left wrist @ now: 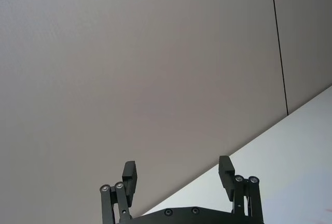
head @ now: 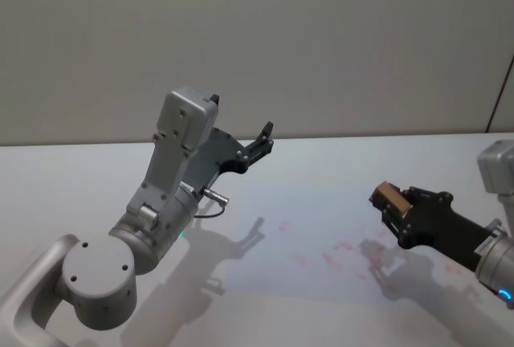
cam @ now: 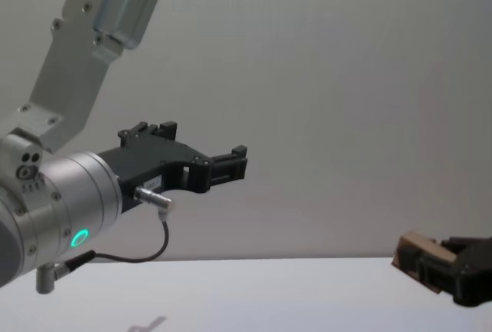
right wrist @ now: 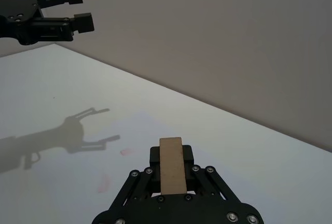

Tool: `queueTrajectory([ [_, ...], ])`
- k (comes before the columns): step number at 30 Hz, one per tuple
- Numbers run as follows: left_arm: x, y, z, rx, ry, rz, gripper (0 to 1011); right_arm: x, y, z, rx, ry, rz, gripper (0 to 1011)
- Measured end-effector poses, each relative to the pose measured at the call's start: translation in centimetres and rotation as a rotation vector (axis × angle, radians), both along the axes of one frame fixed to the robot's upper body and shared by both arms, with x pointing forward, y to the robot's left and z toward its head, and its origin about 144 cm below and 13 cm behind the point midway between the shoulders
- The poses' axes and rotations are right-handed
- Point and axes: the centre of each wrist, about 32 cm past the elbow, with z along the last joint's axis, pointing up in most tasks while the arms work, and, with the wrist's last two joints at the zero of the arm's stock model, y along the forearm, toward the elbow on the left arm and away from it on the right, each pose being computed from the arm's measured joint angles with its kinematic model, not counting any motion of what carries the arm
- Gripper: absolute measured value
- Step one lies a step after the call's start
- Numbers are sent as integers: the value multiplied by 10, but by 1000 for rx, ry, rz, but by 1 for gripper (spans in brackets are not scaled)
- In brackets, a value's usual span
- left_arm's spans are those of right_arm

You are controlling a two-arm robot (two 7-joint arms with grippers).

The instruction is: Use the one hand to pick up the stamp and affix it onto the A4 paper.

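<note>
Head view: left hand raised over the white table, fingers spread. Right hand low at right, pinching the wooden stamp clear of the surface, near faint red marks

Left wrist view: left hand's fingers wide apart, facing the wall

Right wrist view: stamp clamped between the right hand's fingers, tan face showing

Chest view: stamp at the lower right edge, held at the right hand's tip above the table; left hand higher, at left

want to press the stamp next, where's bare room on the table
Bare: table between the red marks and the back wall, and the near side before the marks. Crowded: the marks beside the right gripper, shut on the stamp. Left gripper hangs raised, open.
</note>
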Motion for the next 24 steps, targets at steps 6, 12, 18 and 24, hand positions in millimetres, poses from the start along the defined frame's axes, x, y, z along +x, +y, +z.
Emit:
queueTrajectory([
  [6,0,0,0,0,0,0,1001,1,-10,2,-19,-14,-21,220],
  [12,0,0,0,0,0,0,1001,-4,-23,-3,-54,-5,-48,220],
  [18,0,0,0,0,0,0,1001,-11,-39,-11,-95,24,-81,220],
  [24,0,0,0,0,0,0,1001,-18,-51,-18,-130,53,-115,220],
])
